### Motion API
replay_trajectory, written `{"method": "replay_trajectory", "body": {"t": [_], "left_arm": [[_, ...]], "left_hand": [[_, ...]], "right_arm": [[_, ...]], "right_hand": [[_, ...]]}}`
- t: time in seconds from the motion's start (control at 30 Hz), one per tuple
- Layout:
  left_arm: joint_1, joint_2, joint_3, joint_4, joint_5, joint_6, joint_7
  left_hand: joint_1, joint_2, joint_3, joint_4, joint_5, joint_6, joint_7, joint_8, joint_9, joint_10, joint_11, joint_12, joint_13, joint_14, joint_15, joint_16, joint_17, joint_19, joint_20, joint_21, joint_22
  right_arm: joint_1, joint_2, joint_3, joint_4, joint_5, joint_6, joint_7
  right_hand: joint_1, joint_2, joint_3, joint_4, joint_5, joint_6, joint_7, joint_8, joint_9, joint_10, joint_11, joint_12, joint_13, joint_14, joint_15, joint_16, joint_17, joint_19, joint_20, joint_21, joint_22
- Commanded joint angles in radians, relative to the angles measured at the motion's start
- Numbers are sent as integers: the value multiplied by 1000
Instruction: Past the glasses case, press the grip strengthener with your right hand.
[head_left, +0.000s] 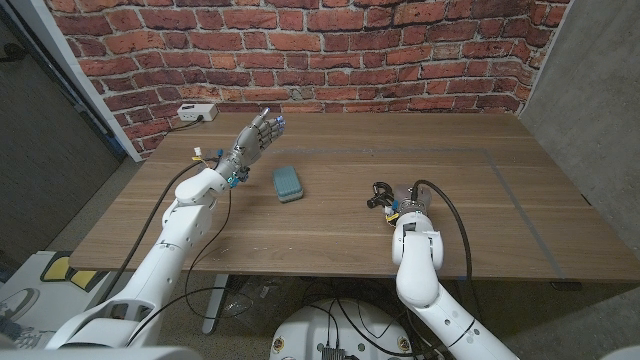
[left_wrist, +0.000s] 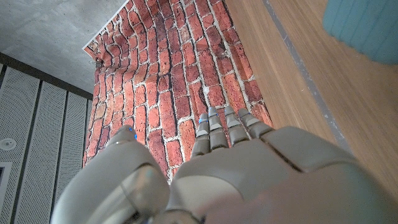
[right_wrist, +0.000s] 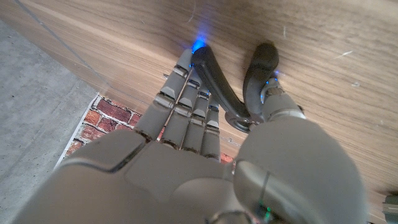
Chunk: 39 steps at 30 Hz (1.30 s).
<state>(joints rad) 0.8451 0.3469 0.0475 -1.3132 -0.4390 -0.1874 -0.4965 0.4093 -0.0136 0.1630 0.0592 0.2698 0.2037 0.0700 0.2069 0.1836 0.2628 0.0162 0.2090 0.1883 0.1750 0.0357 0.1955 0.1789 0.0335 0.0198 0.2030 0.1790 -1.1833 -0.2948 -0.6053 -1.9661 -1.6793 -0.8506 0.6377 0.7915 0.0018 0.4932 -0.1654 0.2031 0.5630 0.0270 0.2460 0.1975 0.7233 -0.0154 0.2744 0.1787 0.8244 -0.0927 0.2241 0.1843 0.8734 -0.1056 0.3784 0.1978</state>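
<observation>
The right hand (head_left: 400, 203) sits at centre right of the frame, its fingers (right_wrist: 186, 93) closed around the strengthener (right_wrist: 227, 87) on the wooden counter (head_left: 480, 220). The left hand (head_left: 255, 138), raised at upper left, is spread and holds nothing. The case (head_left: 288, 183) lies between them. A brick wall (head_left: 350, 50) stands behind.

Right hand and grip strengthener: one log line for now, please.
right hand: holds grip strengthener on table | left hand: raised, open | glasses case: untouched

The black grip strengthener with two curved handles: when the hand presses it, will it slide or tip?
The black grip strengthener probably resists stiffly. Its smooth handles might slip on the wooden table. The right hand brackets both handles, so tipping seems unlikely.
</observation>
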Motion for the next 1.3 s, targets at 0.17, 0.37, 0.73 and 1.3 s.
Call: {"method": "replay_trajectory", "body": {"t": [0.17, 0.37, 0.73, 1.3], "left_arm": [[-7, -2, -6, 19, -5, -10, -19], [-10, -2, -5, 22, -4, -12, -25], [-19, -8, -2, 32, -1, -12, -29], [-16, -11, -5, 19, -4, -21, -24]], "left_hand": [[-2, 4, -4, 1, -3, 14, -2, -2, 5, 7, -1, -1, 3, 11, 2, -4, 3, 4, 9, 0, 3], [-2, 4, -4, 2, -4, 13, -3, -3, 5, 8, 0, -1, 3, 11, 2, -4, 3, 3, 10, 0, 3], [-1, 5, -6, 2, -5, 14, -2, -3, 6, 8, -1, -2, 4, 11, 1, -4, 3, 4, 10, 0, 3], [0, 6, -8, 2, -6, 13, -3, -4, 6, 8, 1, -2, 4, 11, 2, -5, 3, 3, 10, 0, 3]], "right_arm": [[-19, 21, 0, -44, -3, -60, -89], [-27, 33, 7, -59, -5, -66, -120], [-37, 44, 26, -85, 15, -78, -183], [-79, -16, 16, -196, 218, -79, -537]], "right_hand": [[57, 45, 24, 1, -1, 42, -37, 2, 4, 37, -26, 0, 4, 20, -86, -3, 5, 20, -87, 6, 2], [57, 47, 25, 3, -1, 42, -37, 0, 4, 38, -21, -2, 4, 20, -84, -6, 6, 19, -85, 7, 2], [59, 47, 26, 4, -1, 45, -38, -3, 4, 38, -24, -7, 4, 17, -79, -11, 6, 15, -81, 9, 2], [72, 27, 27, -6, -8, 43, -36, -12, 3, 28, -22, -20, 4, 2, -74, -26, 5, -3, -79, 7, 2]]}}
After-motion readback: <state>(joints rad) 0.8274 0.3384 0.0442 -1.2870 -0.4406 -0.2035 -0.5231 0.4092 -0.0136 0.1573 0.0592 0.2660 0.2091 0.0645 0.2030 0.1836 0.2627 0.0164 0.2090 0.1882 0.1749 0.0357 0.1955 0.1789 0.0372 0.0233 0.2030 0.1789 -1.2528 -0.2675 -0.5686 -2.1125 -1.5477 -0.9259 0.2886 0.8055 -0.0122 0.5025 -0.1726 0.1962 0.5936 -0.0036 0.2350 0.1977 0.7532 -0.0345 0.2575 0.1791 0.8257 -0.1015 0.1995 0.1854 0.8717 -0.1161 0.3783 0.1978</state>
